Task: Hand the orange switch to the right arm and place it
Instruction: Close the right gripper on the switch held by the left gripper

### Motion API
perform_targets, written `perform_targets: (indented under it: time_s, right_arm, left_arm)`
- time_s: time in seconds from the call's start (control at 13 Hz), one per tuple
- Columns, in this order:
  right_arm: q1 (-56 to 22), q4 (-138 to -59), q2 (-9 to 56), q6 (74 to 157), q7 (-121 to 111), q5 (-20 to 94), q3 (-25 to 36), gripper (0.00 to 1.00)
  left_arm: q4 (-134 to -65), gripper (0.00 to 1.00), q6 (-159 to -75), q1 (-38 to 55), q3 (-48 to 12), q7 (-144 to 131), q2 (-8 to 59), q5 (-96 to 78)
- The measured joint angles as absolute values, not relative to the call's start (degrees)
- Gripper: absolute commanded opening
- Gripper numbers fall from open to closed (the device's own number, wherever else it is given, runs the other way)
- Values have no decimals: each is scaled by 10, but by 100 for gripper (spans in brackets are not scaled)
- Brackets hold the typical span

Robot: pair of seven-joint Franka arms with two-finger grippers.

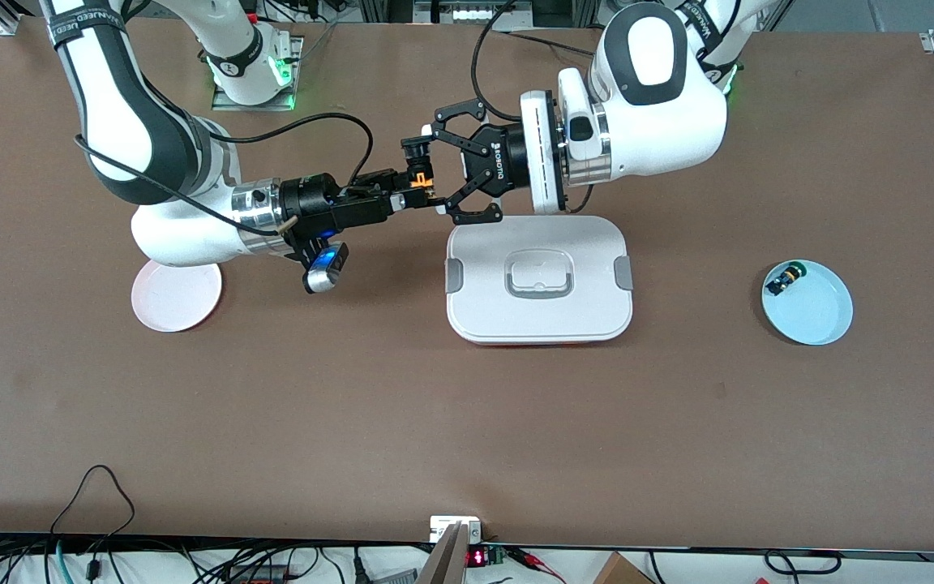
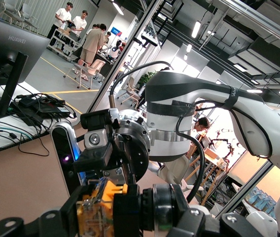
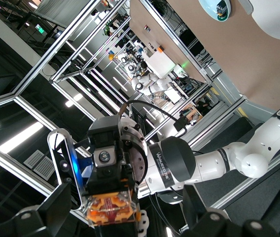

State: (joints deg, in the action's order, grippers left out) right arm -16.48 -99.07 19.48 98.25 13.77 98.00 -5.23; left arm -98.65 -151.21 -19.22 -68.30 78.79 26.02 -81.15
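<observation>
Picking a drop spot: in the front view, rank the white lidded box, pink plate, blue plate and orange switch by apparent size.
1. White lidded box
2. Pink plate and blue plate: look alike, though an arm covers part of the pink plate
3. Orange switch

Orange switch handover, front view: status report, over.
Left gripper shut on orange switch in the air, above bare table beside white lidded box. Right gripper open, fingers at the switch. Nothing in the way.
</observation>
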Motion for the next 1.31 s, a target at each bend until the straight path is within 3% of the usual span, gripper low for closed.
perform_targets:
  time_s: [1.0, 1.08, 1.23, 1.31]
  right_arm:
    - [-165, -986, 197, 959, 182, 986, -53, 100]
    - [-165, -986, 196, 958, 182, 986, -53, 94]
    - [-163, -986, 196, 957, 183, 986, -53, 44]
    - [-162, -986, 196, 955, 183, 986, -53, 30]
  left_arm:
    - [-987, 11, -1512, -193, -683, 788, 260, -812]
    - [-987, 11, -1512, -193, -683, 788, 260, -812]
    - [-987, 11, -1512, -193, -683, 788, 260, -812]
    - [-987, 11, -1512, -193, -683, 788, 260, -812]
